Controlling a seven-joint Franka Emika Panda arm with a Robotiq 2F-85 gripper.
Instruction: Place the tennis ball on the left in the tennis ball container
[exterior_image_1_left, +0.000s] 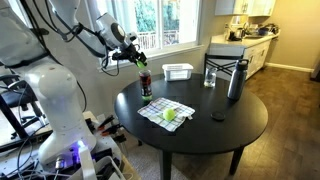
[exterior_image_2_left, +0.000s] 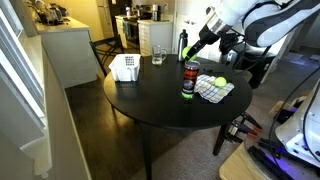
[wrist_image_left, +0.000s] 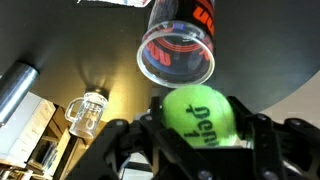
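tennis ball container (exterior_image_1_left: 146, 85) upright on desk (exterior_image_1_left: 200, 128), toward one edge | tennis ball (wrist_image_left: 200, 115) apparently just above its mouth | cloth (exterior_image_1_left: 155, 110) beside container, second ball (exterior_image_1_left: 169, 115) on it

The tennis ball container (wrist_image_left: 178, 45) stands open-mouthed, a tennis ball held just above; grey bottle (exterior_image_1_left: 236, 78) well apart.

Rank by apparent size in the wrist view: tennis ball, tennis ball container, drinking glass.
1. tennis ball container and tennis ball: about alike. The ball sits nearest the camera, so I won't rank them.
2. drinking glass: clearly smallest.
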